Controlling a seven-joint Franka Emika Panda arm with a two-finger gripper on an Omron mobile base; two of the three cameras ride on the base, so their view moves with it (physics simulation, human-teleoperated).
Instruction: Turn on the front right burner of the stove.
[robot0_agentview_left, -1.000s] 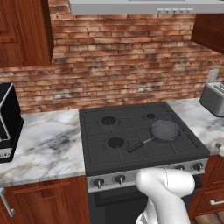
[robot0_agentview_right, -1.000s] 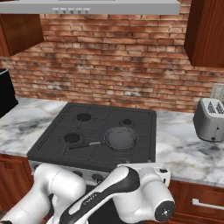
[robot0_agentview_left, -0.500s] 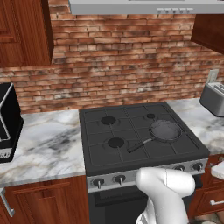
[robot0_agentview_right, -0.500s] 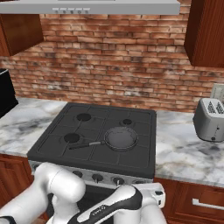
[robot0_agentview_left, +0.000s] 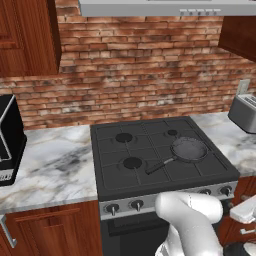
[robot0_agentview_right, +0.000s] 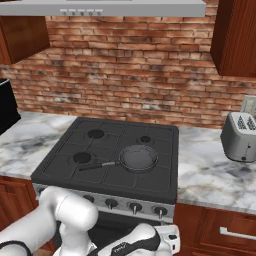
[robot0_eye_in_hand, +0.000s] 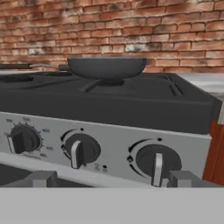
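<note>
Spanning the back of all three views, the brick wall runs behind everything, with a grey range hood and dark wood cabinets above. The marble desk carries the stove set in its middle, black top with four burners and grates, silver knob strip along the front edge. A black appliance sits at the far left of the desk, a silver toaster on the right side, well apart from the stove. A dark frying pan rests on the front right burner, handle pointing left toward the front left burner. The hand sits low in front of the stove's right end, level with the knob strip; its fingertips are apart, holding nothing. In the hand view three knobs show; the rightmost knob is just above the right fingertip, contact unclear.
</note>
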